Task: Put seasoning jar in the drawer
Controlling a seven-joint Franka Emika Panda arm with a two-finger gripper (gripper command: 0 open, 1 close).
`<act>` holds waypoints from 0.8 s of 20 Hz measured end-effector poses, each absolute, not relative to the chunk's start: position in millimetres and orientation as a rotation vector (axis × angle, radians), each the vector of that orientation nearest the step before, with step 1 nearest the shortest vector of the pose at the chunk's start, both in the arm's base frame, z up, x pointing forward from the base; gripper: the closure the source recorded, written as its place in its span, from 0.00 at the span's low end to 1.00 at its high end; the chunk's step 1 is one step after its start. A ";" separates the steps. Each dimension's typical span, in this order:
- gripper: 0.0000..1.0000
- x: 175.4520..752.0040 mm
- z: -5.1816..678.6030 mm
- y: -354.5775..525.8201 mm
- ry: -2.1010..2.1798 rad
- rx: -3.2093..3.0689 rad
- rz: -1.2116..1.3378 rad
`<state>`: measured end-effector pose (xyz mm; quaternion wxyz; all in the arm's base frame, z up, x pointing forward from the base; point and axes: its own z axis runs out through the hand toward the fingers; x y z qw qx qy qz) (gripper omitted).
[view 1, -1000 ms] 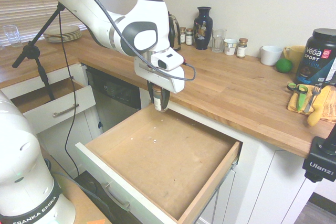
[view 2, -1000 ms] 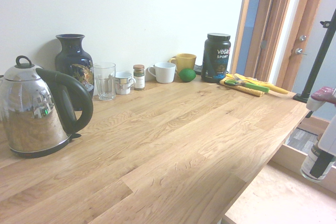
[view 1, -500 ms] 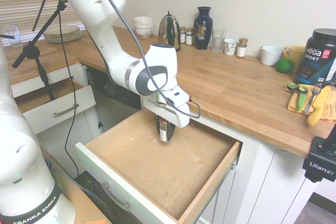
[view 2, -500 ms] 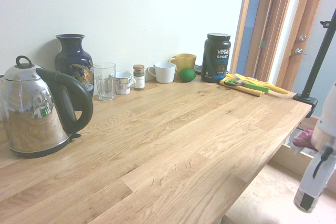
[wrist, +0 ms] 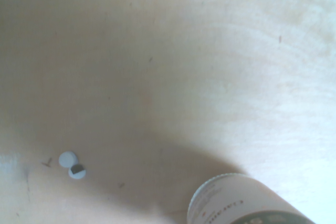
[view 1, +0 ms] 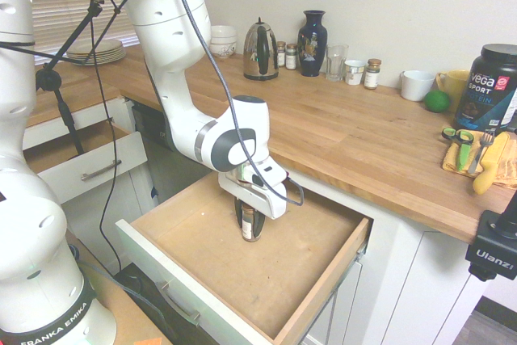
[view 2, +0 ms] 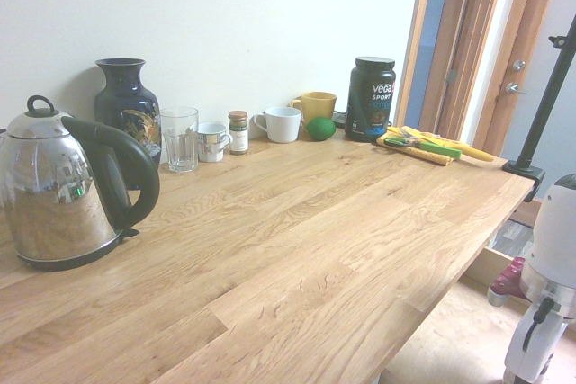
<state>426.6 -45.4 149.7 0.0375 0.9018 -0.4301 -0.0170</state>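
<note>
I had brought the jaws (view 1: 250, 222) lower into the open drawer (view 1: 303, 260), a little nearer its front edge than half a second before. They were clamped on the seasoning jar (view 1: 248, 225), upright over the drawer's bottom, left of the middle in the first exterior view. I couldn't tell whether it touched wood. The second exterior view cut off the drawer; the wrist view cropped the jar.
</note>
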 end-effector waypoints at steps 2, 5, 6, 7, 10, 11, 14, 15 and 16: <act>0.00 426.7 149.6 -44.2 -1.339 2.764 -0.055; 0.00 427.0 149.6 -41.2 -1.355 2.762 -0.058; 0.00 427.2 149.7 -40.6 -1.361 2.761 -0.059; 0.00 427.4 149.8 -40.2 -1.364 2.761 -0.058; 0.00 430.0 151.4 -40.1 -1.367 2.763 -0.050; 0.00 431.6 152.4 -40.2 -1.369 2.764 -0.045; 0.00 434.2 154.2 -39.8 -1.369 2.767 -0.036; 0.00 434.9 155.7 -38.9 -1.368 2.769 -0.032; 0.00 436.2 158.6 -37.4 -1.367 2.772 -0.025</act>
